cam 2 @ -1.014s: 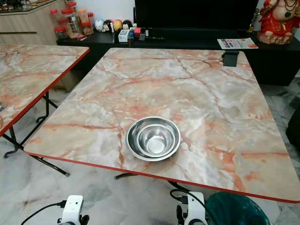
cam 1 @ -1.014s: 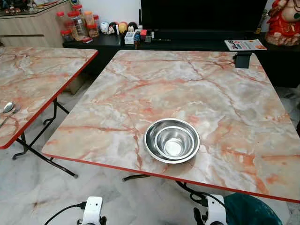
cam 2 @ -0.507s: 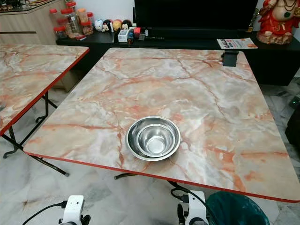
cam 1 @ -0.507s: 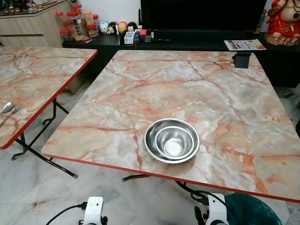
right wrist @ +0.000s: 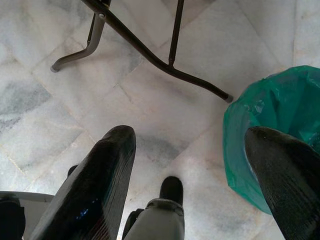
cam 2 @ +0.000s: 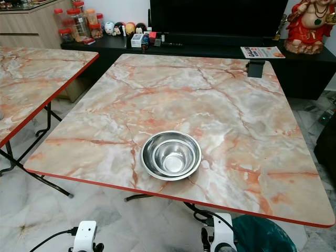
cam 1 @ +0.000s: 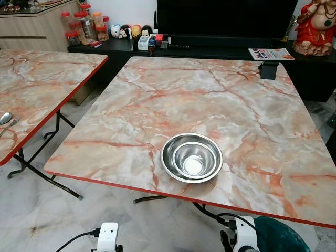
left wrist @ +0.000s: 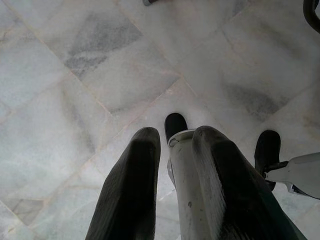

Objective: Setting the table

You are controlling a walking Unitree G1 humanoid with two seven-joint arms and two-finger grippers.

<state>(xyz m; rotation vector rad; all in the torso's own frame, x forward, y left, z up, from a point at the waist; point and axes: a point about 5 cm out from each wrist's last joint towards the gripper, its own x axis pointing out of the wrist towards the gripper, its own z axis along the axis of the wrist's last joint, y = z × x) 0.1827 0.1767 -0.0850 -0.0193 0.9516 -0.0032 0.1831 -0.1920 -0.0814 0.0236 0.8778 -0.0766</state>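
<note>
Bowls [cam 1: 191,157] nested; spoon [cam 1: 4,118] cropped

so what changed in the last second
Only the camera shifted a little: the whole scene slid slightly in the eye views. The bowls sit nested in the same spot near the table's front edge, and the spoon lies on the side table. Both arms hang low over the floor, nothing taken or let go.
</note>
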